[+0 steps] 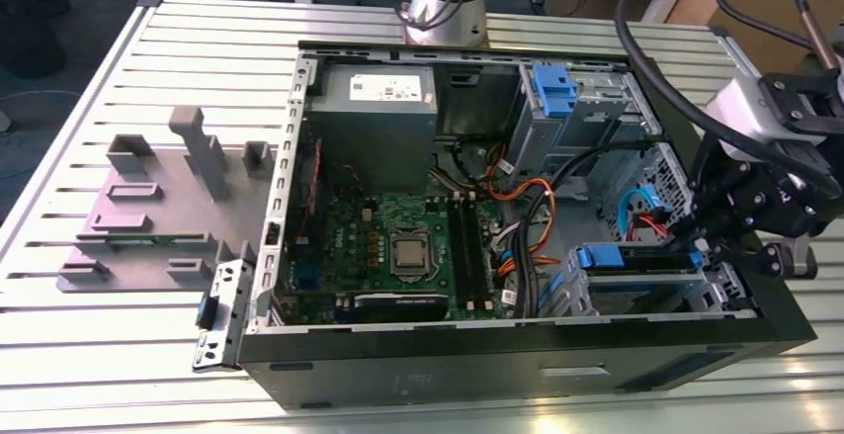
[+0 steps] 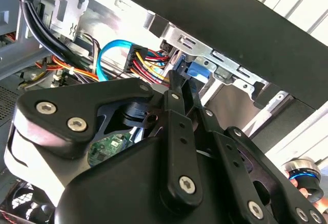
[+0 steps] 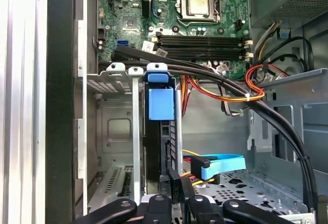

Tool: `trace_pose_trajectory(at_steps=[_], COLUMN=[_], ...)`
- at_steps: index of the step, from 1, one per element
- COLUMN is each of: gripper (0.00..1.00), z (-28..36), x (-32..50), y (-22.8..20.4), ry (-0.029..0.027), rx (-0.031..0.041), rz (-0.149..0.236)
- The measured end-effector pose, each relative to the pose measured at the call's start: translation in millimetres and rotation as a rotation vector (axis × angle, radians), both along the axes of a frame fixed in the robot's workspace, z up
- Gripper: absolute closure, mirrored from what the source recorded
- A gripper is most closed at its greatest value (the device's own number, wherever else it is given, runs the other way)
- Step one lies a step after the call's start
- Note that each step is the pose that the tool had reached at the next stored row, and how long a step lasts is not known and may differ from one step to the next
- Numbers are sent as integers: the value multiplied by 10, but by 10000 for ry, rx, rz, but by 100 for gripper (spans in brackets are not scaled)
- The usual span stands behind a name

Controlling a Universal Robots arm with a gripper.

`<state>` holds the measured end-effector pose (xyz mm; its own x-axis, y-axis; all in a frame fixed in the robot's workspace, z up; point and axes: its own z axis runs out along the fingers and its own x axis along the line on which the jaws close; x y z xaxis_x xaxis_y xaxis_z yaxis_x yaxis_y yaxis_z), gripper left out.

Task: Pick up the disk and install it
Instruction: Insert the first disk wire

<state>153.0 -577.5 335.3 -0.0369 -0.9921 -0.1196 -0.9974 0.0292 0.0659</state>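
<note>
Slatted tabletop (image 1: 158,335), open computer case (image 1: 528,355): gripper (image 3: 174,183), jaws narrowed on the disk (image 3: 159,147), seating it edgewise in the drive cage (image 3: 115,121).

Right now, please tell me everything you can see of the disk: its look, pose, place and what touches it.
The disk stands on edge in the metal drive cage at the open computer case's front corner. Little of it shows: a dark narrow edge, with a blue plastic carrier tab at its end toward the motherboard. In the first wrist view the tool sits at its near end, fingertips beside it; whether they grip it cannot be told.
</note>
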Motion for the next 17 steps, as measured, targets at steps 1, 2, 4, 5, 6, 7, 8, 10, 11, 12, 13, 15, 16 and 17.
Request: trace_pose_trajectory(at_steps=[1,2,4,5,6,7,8,10,11,12,13,15,16,17], gripper=[80,80,80,80,80,80,80,80,80,80,80,80,80,80], z=[-5,-9,-18,-23,-28,-32,-36,-43,-46,-49,-53,-58,-61,-64], x=[0,0,-2,-3,-4,-5,-7,-10,-10,-11,-13,-15,-15,-16], y=[-1,-1,-2,-3,-3,-4,-5,-8,-10,-12,-14,-18,-21,-23], ry=[0,0,0,0,0,0,0,0,0,0,1,0,0,0], rx=[1,-1,-3,-3,0,-1,-2,-3,-3,-2,-2,0,-1,0], rz=[1,2,4,5,5,5,5,6,7,7,6,7,7,8])
